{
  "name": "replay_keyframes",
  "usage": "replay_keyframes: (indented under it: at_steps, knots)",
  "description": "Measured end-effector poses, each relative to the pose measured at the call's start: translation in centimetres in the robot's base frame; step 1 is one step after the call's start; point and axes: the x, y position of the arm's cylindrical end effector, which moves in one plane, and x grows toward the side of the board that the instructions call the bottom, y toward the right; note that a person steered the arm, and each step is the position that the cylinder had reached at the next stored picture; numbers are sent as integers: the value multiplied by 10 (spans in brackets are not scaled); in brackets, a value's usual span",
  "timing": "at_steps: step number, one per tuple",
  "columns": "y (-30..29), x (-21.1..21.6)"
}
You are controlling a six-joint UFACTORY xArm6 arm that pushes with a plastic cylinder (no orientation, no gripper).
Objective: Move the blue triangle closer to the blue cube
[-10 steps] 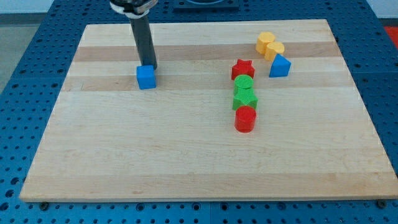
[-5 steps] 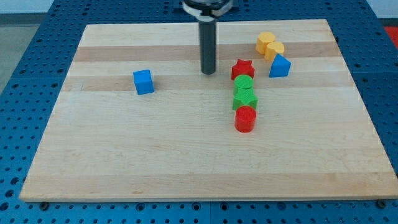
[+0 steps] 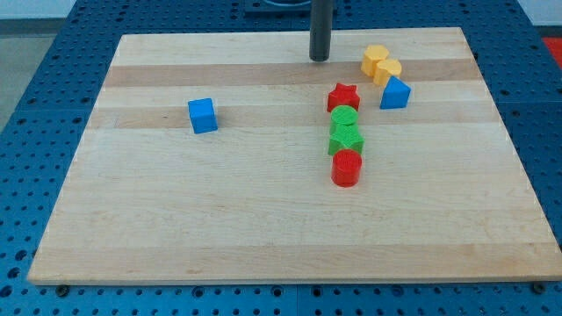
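Observation:
The blue triangle sits at the view's upper right, just below two yellow blocks. The blue cube sits alone at the view's left. My tip is near the board's top edge, left of the yellow blocks and above the red star. It touches no block and is up and to the left of the blue triangle.
Below the red star runs a column: a green block, a second green block and a red cylinder. The wooden board lies on a blue perforated table.
My tip moved from beside the blue cube to the right, then up toward the board's top edge. The blue cube shifted slightly left and down early on. The other blocks have not moved.

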Motion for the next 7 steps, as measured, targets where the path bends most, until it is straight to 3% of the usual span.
replay_keyframes:
  at_steps: [3, 5, 7]
  knots:
    - [153, 5]
    - [152, 74]
    - [113, 109]
